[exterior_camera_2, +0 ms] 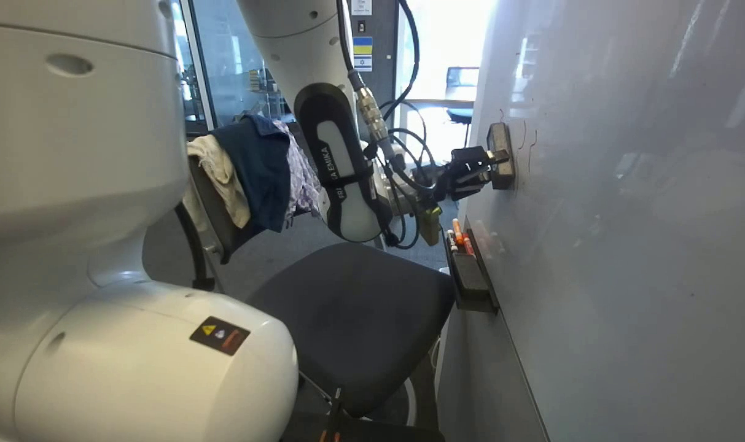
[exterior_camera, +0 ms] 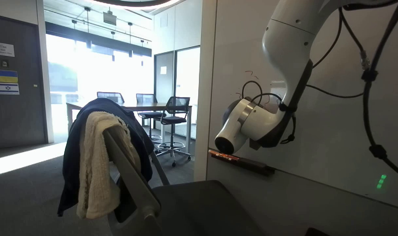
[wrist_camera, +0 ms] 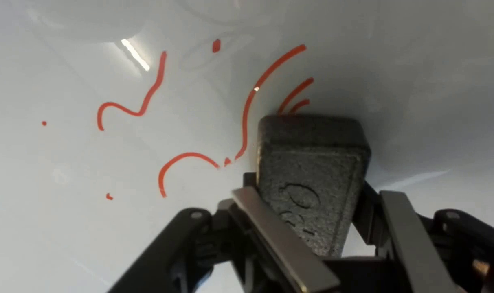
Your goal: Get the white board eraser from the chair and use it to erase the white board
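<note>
The white board eraser point(wrist_camera: 312, 175), a dark grey felt block, is between the fingers of my gripper point(wrist_camera: 308, 197) in the wrist view. In an exterior view the eraser point(exterior_camera_2: 500, 135) appears to lie against the white board point(exterior_camera_2: 624, 258), with the gripper point(exterior_camera_2: 494, 157) shut on its sides. Red marker strokes point(wrist_camera: 247, 114) show left of and above the eraser; some run under its top edge. The chair point(exterior_camera_2: 354, 307) stands below the arm and also shows in an exterior view point(exterior_camera: 199, 203). There the arm's wrist hides the gripper and eraser.
A dark marker tray point(exterior_camera_2: 478, 302) with several markers point(exterior_camera_2: 458, 233) and a dark block point(exterior_camera_2: 469, 270) is fixed to the board below the gripper. A navy jacket point(exterior_camera: 103, 106) and cream garment point(exterior_camera: 97, 170) hang on the chair back. Cables point(exterior_camera: 366, 98) loop along the arm.
</note>
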`<state>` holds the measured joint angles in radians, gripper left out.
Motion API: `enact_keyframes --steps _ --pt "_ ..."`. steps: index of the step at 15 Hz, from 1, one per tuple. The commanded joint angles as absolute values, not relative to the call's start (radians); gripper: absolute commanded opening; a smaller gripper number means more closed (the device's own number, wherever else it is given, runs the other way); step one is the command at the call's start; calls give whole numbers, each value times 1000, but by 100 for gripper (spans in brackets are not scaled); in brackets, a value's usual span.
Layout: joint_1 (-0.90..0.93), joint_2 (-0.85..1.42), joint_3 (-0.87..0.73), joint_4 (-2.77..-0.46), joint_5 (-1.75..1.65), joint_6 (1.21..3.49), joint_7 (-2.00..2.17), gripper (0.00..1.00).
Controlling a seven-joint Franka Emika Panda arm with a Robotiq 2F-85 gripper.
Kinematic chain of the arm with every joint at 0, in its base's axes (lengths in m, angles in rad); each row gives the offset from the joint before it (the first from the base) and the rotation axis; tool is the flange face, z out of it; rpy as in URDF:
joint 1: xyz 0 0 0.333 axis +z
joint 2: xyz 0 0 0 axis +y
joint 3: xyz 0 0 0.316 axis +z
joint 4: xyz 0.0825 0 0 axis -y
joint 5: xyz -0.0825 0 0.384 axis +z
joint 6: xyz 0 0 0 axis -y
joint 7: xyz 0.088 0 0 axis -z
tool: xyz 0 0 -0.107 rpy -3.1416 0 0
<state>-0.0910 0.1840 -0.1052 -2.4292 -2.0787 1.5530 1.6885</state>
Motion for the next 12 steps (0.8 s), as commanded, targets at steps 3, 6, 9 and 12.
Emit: enact_keyframes --steps 3,6,9,12 --pt "-188 273 -157 -2376 -2094 1600 1780 31" --pt "-187 243 -161 -2393 -2098 1568 1822 31" --pt "-180 193 -161 -2419 -2105 1534 1886 31" --pt "-173 162 -160 -2446 -2103 1511 1929 31"
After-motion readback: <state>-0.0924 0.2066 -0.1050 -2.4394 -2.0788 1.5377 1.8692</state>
